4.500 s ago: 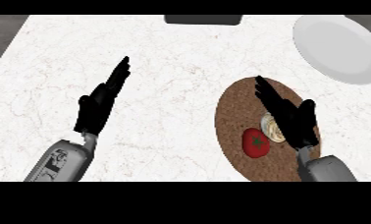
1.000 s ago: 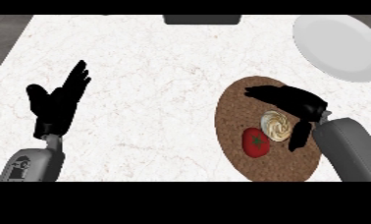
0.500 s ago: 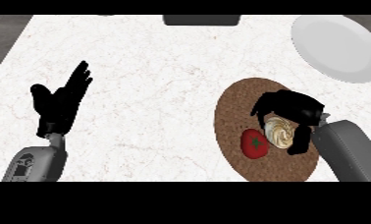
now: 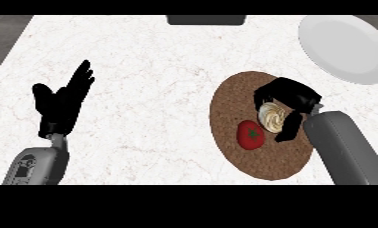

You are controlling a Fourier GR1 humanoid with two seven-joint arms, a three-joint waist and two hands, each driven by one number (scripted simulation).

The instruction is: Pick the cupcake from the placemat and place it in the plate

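Note:
A cupcake with pale swirled frosting sits on the round brown placemat at the right of the counter. My right hand is curled over it, fingers bent down along its far side and thumb at its near right side, so part of it is hidden. A white plate lies at the far right, beyond the placemat, with nothing on it. My left hand rests open at the left, fingers up, away from everything.
A red tomato lies on the placemat just left of and nearer than the cupcake. A dark rectangular object sits at the counter's far edge, middle. White marbled counter top spreads between my two hands.
My right hand moved onto the cupcake and curled its fingers round it. The left hand drew back to the left early on and has since stayed still.

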